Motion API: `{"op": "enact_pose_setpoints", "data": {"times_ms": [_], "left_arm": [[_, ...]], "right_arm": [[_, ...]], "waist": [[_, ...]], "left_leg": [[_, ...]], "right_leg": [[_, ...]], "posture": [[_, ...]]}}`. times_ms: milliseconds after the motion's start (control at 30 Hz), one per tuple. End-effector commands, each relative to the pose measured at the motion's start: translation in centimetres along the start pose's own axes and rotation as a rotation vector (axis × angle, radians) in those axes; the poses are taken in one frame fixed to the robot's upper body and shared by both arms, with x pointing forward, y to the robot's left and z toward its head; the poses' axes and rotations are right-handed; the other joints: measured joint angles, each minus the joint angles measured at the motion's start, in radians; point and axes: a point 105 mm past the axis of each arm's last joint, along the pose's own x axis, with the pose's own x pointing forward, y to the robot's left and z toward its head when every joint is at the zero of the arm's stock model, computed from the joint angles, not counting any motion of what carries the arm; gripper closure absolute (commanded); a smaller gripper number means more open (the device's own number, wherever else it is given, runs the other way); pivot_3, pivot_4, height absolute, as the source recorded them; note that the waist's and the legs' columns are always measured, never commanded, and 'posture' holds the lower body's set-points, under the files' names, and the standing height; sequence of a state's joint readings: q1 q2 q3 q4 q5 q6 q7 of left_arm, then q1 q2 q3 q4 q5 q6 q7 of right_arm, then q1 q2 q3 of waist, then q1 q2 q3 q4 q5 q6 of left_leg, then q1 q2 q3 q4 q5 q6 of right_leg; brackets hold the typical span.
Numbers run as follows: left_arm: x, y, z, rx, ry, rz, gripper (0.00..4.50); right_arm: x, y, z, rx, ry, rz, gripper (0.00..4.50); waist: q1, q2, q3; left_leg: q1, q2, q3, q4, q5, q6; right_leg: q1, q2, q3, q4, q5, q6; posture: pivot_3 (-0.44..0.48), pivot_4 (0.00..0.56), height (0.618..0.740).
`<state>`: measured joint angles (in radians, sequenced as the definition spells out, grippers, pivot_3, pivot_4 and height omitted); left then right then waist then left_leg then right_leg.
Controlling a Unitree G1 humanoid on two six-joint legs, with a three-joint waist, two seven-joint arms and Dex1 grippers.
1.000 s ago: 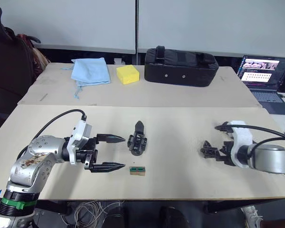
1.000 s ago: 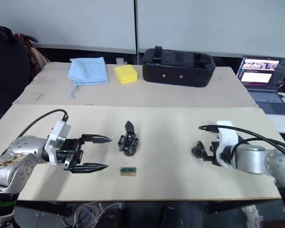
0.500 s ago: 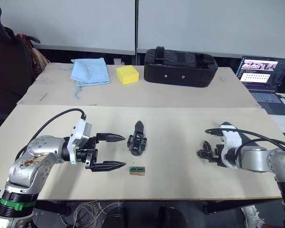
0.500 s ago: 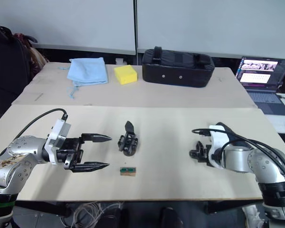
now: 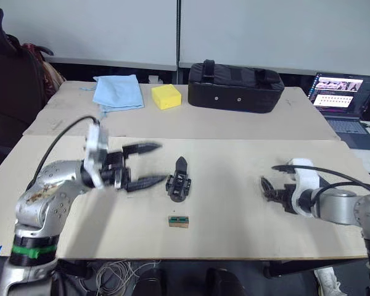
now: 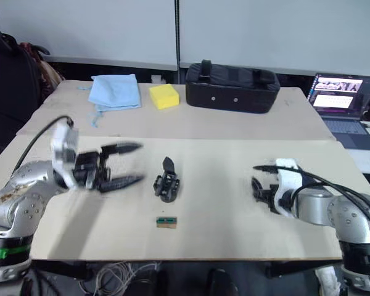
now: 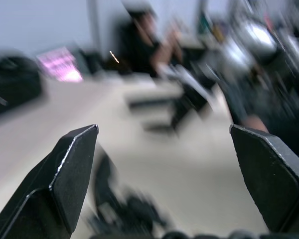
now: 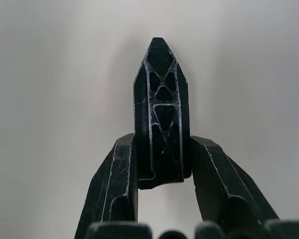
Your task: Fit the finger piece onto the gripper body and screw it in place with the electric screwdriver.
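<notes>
In the eye views, the gripper body (image 5: 179, 183) lies mid-table; the left gripper (image 5: 142, 166), spread wide and empty, is seen just left of it, the right gripper (image 5: 268, 189) well to its right. In the right wrist view, the finger piece (image 8: 161, 114) is pinched at its base by closed fingers (image 8: 114, 184); it is judged light, rigid, slippery.

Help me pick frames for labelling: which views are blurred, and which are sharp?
Left eye view: left gripper smeared by motion, gripper body sharp. Left wrist view: background streaked, fingers crisp. Right wrist view: finger piece, clamped in the right gripper, sharp.
</notes>
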<state>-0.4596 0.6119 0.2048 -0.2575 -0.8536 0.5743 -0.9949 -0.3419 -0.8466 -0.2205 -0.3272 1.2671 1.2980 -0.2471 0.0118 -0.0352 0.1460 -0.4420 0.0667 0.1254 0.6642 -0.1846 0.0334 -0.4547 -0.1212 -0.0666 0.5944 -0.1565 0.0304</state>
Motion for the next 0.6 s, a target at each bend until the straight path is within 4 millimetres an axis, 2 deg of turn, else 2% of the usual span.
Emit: {"op": "enact_pose_setpoints", "data": {"times_ms": [33,100,200,267,333,433,600], "left_arm": [[1.3,1.6,2.2,-0.185,-0.129,0.110,0.00],[2.8,2.1,2.3,-0.281,-0.151,0.135,0.00],[5.0,2.5,2.2,-0.359,-0.164,0.162,0.00],[7.1,2.6,2.1,-0.430,-0.195,0.161,0.00],[8.1,2.5,2.1,-0.467,-0.210,0.151,0.00],[9.4,2.0,1.3,-0.505,-0.199,0.147,0.00],[9.7,2.0,1.1,-0.543,-0.238,0.166,0.00]], "right_arm": [[-3.5,3.0,6.8,-0.197,-0.372,0.056,3.38],[-4.1,5.0,8.4,-0.364,-0.492,0.051,3.38],[-4.3,8.4,9.6,-0.651,-0.645,0.053,3.38],[-3.8,10.7,10.4,-0.712,-0.748,0.078,3.38],[-3.4,11.8,10.9,-0.737,-0.795,0.080,3.38],[-2.5,13.1,10.5,-0.775,-0.793,0.109,3.38],[-2.6,13.8,10.8,-0.792,-0.851,0.113,3.38]], "waist": [[-0.001,0.000,0.000],[-0.003,0.000,0.000],[-0.002,0.000,0.000],[-0.005,0.000,0.000],[-0.003,-0.001,0.000],[-0.002,-0.001,0.000],[-0.001,-0.001,0.000]], "left_leg": [[0.000,0.000,-0.001,0.000,0.000,0.000],[0.000,0.000,-0.003,0.000,0.000,0.000],[0.000,0.000,-0.006,0.000,0.000,0.000],[0.000,0.000,-0.006,0.000,0.000,0.000],[0.001,0.000,-0.007,0.002,0.000,0.000],[-0.001,0.000,-0.007,0.003,0.000,-0.001],[-0.002,0.000,-0.007,0.004,0.000,-0.001]], "right_leg": [[0.000,0.001,0.000,0.000,0.001,0.002],[0.001,0.002,0.000,0.000,0.002,0.004],[0.001,0.005,0.000,0.000,0.002,0.004],[0.001,0.006,0.000,0.000,-0.001,0.000],[0.001,0.007,0.002,0.000,0.000,0.000],[0.001,0.008,0.002,0.000,0.000,0.000],[0.001,0.008,0.002,0.000,0.000,0.000]], "posture": [[0.000,0.150,0.740],[0.000,0.150,0.740],[0.000,0.150,0.740],[0.000,0.150,0.740],[0.000,0.150,0.740],[0.000,0.150,0.740],[0.000,0.150,0.740]]}}
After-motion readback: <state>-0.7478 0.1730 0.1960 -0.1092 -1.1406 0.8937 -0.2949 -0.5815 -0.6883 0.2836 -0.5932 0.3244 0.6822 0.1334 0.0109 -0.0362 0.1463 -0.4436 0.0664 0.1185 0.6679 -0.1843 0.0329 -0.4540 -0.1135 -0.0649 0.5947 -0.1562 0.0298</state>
